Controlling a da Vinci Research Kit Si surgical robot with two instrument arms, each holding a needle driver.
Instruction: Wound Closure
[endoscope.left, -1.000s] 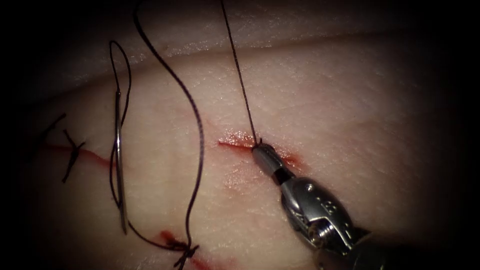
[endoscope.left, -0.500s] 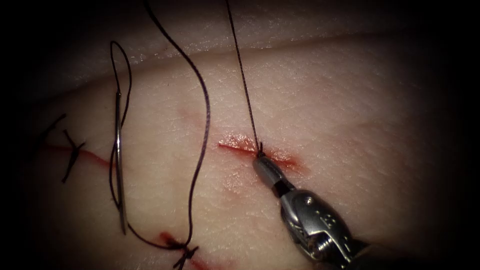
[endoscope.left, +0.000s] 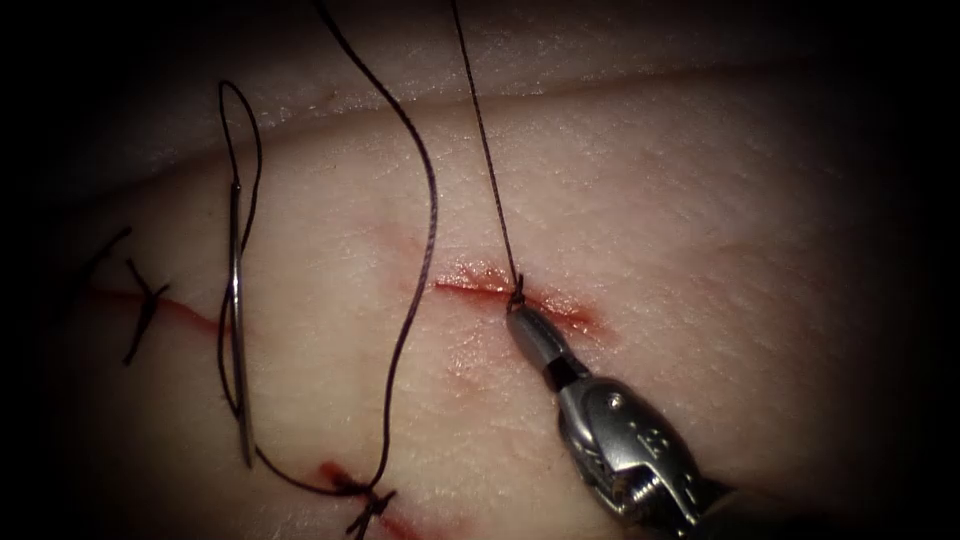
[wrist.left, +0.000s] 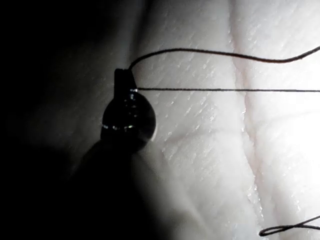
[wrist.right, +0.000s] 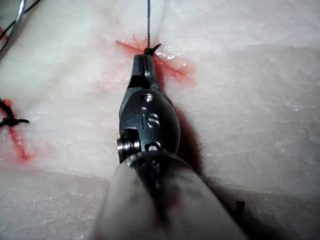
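Two earlier endoscope pictures against this one showed the loose thread (endoscope.left: 420, 250) swung rightward while the needle (endoscope.left: 238, 350) lay free on the tissue (endoscope.left: 700, 200) left of the knot (endoscope.left: 516, 293), the right tool (endoscope.left: 520, 318) pinching thread there; the left wrist view showed the left tool (wrist.left: 123, 80) gripping taut thread, the right wrist view closed jaws at the cut (wrist.right: 170, 62), suggesting tightening.

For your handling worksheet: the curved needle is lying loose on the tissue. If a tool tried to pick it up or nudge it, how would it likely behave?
The needle is thin, shiny metal, so it is probably stiff, light and slippery between jaws. It lies flat on the tissue, so a nudge would likely slide or pivot it, not roll it. The thread trails from it in slack curves, looks floppy and would probably drag along.
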